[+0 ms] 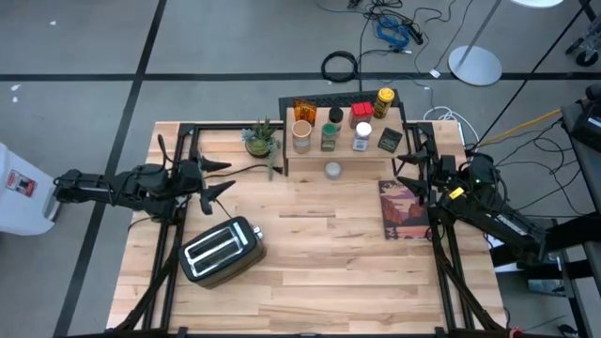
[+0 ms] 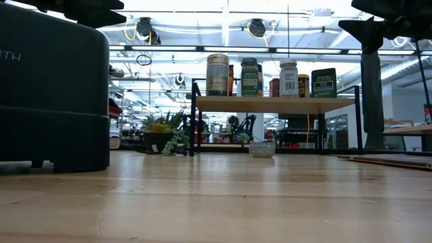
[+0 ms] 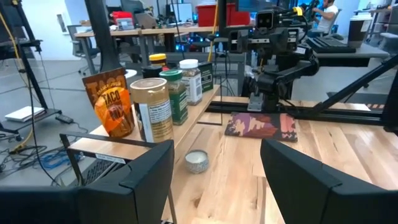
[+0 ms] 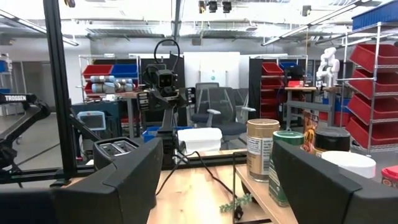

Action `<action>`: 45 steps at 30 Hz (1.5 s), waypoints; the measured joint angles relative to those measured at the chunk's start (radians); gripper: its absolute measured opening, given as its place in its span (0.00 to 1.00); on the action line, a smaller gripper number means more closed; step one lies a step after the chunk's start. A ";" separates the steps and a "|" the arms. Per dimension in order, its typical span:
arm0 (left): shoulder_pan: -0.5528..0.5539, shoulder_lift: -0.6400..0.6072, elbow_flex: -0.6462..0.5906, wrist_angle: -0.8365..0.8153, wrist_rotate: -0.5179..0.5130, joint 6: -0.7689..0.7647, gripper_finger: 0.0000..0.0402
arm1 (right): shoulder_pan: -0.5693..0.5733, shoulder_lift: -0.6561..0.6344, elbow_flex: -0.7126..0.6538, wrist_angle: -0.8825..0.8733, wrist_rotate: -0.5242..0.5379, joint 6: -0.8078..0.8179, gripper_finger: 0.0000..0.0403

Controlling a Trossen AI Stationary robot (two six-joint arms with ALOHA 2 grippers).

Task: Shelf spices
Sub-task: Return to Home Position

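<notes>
The shelf (image 1: 344,150) stands at the table's far edge, a light wood top on black legs. Several spices (image 1: 329,134) stand upright on it: a tan jar (image 3: 152,111), a green-lidded jar (image 3: 176,94), an orange taco packet (image 3: 112,102), and others behind. One small round tin (image 1: 332,170) sits on the tabletop by the shelf's near edge, also seen in the low view (image 2: 262,149). My left gripper (image 3: 217,180) hovers open at the table's left side, and my right gripper (image 4: 217,180) hovers open at the right side. Nothing lies between the fingers of either.
A black toaster (image 1: 221,251) stands near the table's left front. A small green plant (image 1: 260,139) sits left of the shelf. A dark patterned book (image 1: 404,208) lies flat on the right. Bare wood lies between toaster and book (image 1: 319,244).
</notes>
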 joint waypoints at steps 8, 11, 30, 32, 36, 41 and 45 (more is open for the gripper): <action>0.000 0.000 0.000 -0.004 0.029 0.004 0.62 | 0.000 0.000 0.000 0.000 -0.002 0.005 0.72; 0.000 -0.002 0.000 -0.002 0.033 0.029 0.62 | 0.000 0.000 0.000 0.000 -0.015 -0.014 0.72; 0.000 -0.056 -0.237 0.293 0.058 -0.010 0.62 | 0.000 0.000 -0.176 0.231 -0.032 0.018 0.72; 0.000 -0.056 -0.237 0.284 0.058 -0.013 0.62 | 0.000 0.000 -0.196 0.262 -0.032 0.025 0.72; 0.000 -0.066 -0.237 0.290 0.058 0.026 0.62 | 0.000 0.000 -0.230 0.298 -0.026 0.027 0.72; 0.000 -0.113 -0.237 0.303 0.052 0.058 0.62 | 0.000 0.000 -0.239 0.324 -0.026 0.038 0.72; 0.000 -0.148 -0.237 0.255 0.047 0.060 0.62 | -0.001 0.000 -0.239 0.354 -0.026 0.038 0.72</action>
